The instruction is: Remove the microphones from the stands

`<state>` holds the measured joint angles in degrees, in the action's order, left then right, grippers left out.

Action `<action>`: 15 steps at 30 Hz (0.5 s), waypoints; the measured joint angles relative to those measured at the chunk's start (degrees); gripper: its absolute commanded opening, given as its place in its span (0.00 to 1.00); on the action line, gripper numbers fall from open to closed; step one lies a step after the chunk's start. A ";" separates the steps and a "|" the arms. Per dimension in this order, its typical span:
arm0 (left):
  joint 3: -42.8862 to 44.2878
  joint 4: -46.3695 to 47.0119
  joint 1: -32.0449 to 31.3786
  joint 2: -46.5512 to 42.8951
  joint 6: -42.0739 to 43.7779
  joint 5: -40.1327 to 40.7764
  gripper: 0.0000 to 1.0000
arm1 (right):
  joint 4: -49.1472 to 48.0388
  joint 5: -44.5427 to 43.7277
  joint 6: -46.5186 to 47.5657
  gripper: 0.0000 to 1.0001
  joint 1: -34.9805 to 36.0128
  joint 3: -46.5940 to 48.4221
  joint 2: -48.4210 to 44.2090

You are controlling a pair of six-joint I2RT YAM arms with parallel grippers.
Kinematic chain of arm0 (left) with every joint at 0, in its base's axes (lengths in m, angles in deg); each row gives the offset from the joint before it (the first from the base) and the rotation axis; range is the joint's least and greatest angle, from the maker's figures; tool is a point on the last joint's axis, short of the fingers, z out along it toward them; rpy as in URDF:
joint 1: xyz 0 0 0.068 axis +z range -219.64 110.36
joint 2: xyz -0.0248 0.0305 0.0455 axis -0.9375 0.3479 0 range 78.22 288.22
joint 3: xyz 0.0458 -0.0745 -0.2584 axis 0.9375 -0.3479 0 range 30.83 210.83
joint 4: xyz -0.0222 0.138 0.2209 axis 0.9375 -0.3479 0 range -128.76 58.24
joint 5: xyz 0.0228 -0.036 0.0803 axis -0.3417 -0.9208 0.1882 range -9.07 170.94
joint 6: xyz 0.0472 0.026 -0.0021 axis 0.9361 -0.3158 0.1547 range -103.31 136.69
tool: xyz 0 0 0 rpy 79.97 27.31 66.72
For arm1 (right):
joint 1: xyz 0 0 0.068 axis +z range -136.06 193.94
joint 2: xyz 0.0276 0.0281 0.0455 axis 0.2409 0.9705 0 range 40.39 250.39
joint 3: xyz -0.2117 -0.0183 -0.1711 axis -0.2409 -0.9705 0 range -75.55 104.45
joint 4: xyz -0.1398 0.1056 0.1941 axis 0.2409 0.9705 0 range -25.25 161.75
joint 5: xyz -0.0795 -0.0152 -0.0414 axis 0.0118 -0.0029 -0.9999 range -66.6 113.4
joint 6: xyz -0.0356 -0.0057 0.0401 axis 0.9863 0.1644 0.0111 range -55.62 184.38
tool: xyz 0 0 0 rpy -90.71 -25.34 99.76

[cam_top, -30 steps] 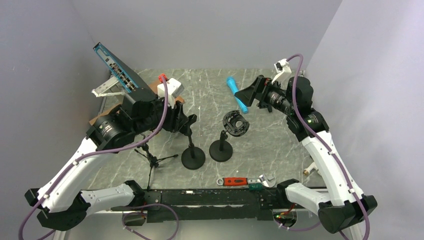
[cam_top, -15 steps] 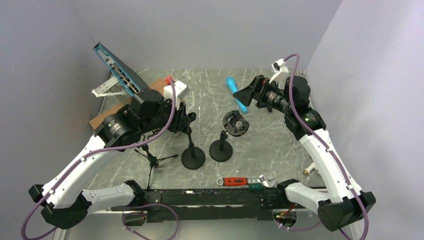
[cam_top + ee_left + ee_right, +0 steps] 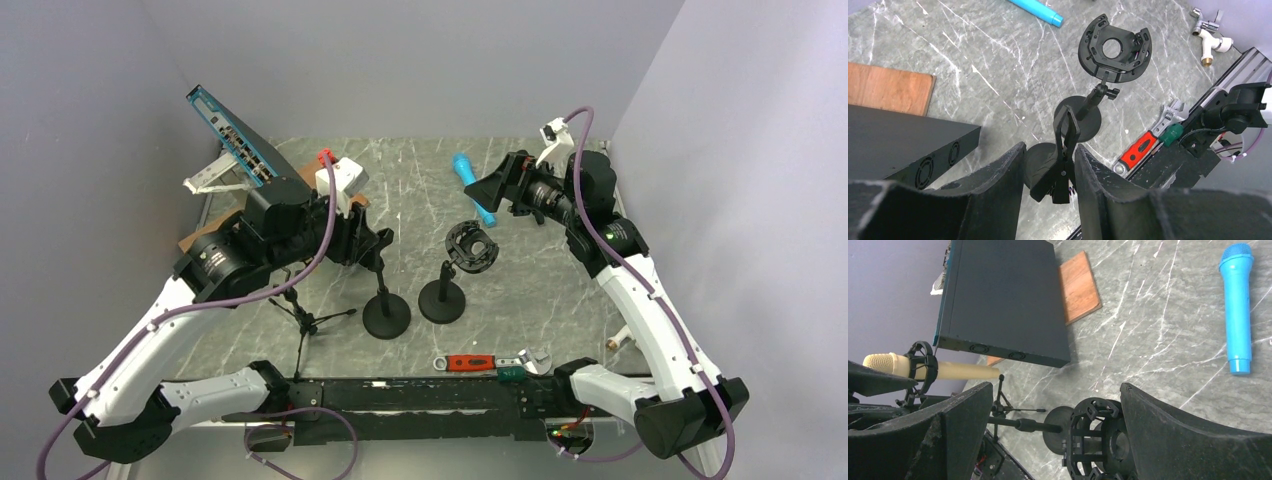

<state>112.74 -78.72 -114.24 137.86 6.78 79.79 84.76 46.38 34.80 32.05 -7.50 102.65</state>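
A blue microphone (image 3: pixel 472 186) lies flat on the table at the back; it also shows in the right wrist view (image 3: pixel 1238 305). A cream microphone (image 3: pixel 893 362) sits in a shock mount on a small tripod (image 3: pixel 301 314), hidden under my left arm in the top view. Two round-base stands are in the middle: one with an empty black clip (image 3: pixel 1064 155), one with an empty shock mount (image 3: pixel 470 247). My left gripper (image 3: pixel 1049 150) is open, its fingers on either side of the clip. My right gripper (image 3: pixel 1057 390) is open and empty, held above the table beside the blue microphone.
A black rack unit (image 3: pixel 236 140) leans at the back left over a wooden board (image 3: pixel 888 87). A red-handled wrench (image 3: pixel 468 362) and a green-handled tool (image 3: pixel 532 358) lie at the front edge. A white tap fitting (image 3: pixel 1211 39) lies at the right.
My left arm swung slightly right and back, ending where it was a second ago. My right gripper has shifted a little to the left.
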 measured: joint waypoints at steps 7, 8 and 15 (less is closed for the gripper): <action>-0.04 0.04 0.00 -0.15 0.20 -0.09 0.39 | 0.00 -0.02 0.00 1.00 0.13 -0.02 0.07; -0.15 0.17 0.00 -0.17 0.17 -0.09 0.38 | 0.02 -0.02 0.00 1.00 0.20 -0.02 0.07; -2.99 1.73 0.00 -0.22 0.24 0.24 0.29 | 0.07 -0.07 0.04 1.00 0.28 -0.02 0.04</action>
<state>109.74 -76.99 -114.24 137.64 7.02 80.03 84.83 46.32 34.84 32.33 -7.52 102.69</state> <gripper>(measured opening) 0.328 0.997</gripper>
